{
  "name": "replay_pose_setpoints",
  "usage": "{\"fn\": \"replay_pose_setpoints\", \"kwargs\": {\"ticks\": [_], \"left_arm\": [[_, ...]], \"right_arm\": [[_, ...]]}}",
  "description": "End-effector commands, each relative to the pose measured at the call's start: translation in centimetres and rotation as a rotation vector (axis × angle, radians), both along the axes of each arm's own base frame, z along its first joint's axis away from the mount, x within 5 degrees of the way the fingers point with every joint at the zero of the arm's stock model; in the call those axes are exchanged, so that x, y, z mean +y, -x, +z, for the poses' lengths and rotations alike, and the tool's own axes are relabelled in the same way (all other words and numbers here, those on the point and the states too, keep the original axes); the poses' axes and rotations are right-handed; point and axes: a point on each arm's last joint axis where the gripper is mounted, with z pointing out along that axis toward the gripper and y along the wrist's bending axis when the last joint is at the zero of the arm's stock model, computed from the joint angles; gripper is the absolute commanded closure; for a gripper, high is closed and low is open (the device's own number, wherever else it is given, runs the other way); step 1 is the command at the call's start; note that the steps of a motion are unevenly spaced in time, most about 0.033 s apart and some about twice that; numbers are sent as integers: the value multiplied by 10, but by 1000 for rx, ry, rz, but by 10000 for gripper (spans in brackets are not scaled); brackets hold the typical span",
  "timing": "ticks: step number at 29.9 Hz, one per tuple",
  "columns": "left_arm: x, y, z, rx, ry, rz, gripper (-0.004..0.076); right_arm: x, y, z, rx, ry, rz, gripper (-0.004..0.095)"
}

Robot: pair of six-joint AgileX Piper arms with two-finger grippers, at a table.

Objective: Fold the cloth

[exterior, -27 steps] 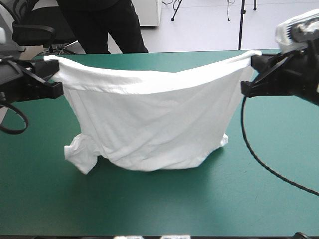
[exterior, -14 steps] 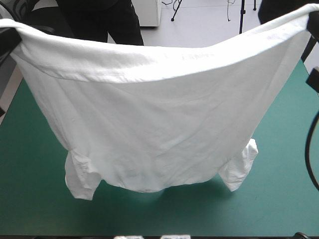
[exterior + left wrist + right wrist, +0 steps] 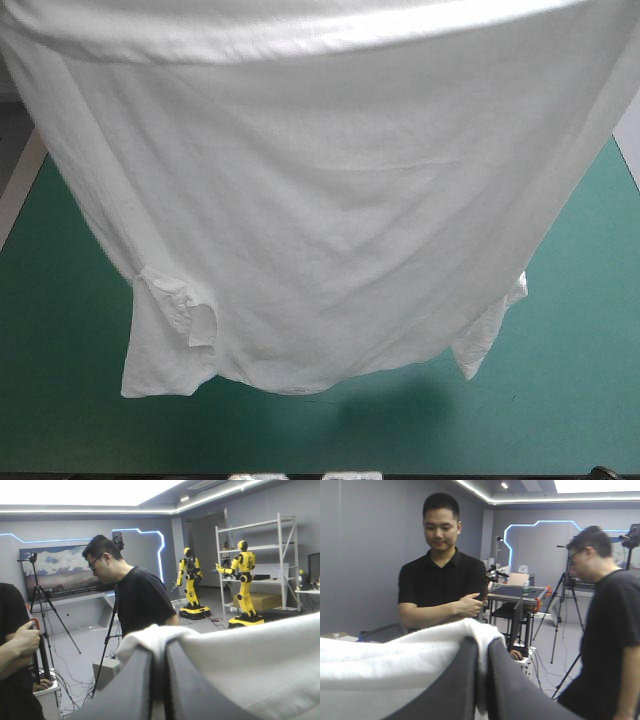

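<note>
White short-sleeved T-shirt (image 3: 320, 200): hangs spread wide above teal-green desk (image 3: 580, 400), sleeves dangling lowest.
Change: sits higher than just before, top edge beyond the high view; likely lifted for laying flat.
Left end effector (image 3: 159, 652): nearly closed, pinches one top corner.
Right end effector (image 3: 482, 650): nearly closed, pinches the other.

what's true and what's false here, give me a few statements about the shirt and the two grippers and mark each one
1. The T-shirt hangs lifted and spread wide over the teal-green table. True.
2. The left gripper is open and empty. False: it is shut on the T-shirt.
3. The right gripper is shut on the T-shirt. True.
4. The T-shirt is a folded bundle. False: it hangs unfolded, a sleeve dangling at each lower side.
</note>
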Motion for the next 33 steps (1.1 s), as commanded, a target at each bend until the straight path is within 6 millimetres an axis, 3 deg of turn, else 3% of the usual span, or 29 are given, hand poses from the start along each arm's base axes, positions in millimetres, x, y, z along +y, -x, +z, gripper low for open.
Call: {"fn": "replay_pose_setpoints", "kwargs": {"ticks": [1,8,11,17,24,27,30,33], "left_arm": [[-6,-40,4,-41,57,36,733],[-28,-144,-23,85,105,89,733],[-33,-174,-29,51,156,106,733],[-28,-201,-27,-88,263,148,733],[-25,-230,-45,-13,241,172,733],[-29,-250,-67,118,154,178,733],[-36,-273,-101,318,24,188,733],[-40,-286,-134,552,-84,180,733]], "right_arm": [[10,-31,7,-75,-26,-95,921],[40,-111,-12,-11,26,-286,925],[42,-142,-16,-40,-11,-318,925],[18,-195,-21,-45,-127,-306,925],[9,-240,-45,67,-111,-282,925],[12,-258,-66,177,-86,-283,925],[18,-278,-98,318,-24,-264,925],[22,-286,-126,444,22,-250,925]]}}
